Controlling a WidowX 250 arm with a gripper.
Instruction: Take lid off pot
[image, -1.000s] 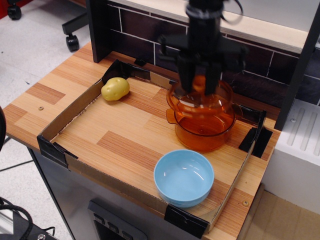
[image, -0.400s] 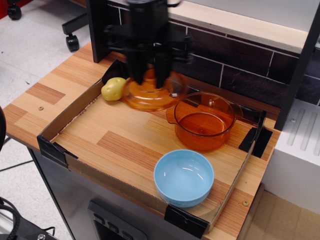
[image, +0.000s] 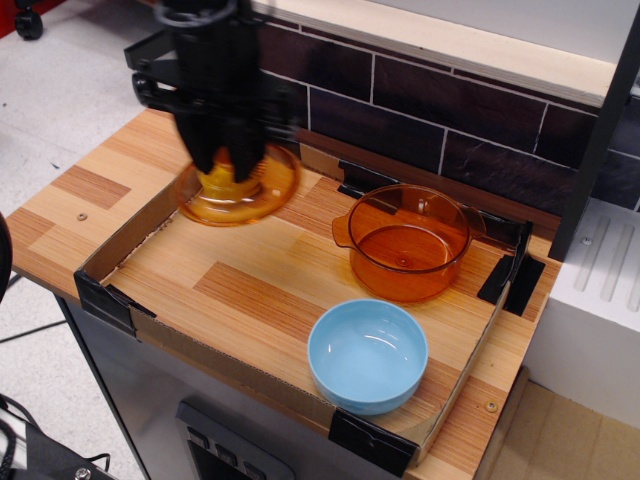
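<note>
Bowl sits nearest you, at the front of the cardboard tray on the counter, light blue and empty. Just behind it the pot stands open, nothing covering its rim. Your lid is well apart from the pot now, off to its left at the tray's far-left corner, hanging from the gripper. The gripper comes straight down on the lid's centre and is closed on the knob, fingers dark and blurred around it. The lid hangs a little above the wood. Your next move likely turns on that gap: carry the lid on toward the front-left, clear of the yellow potato, then lower it and let go.
</note>
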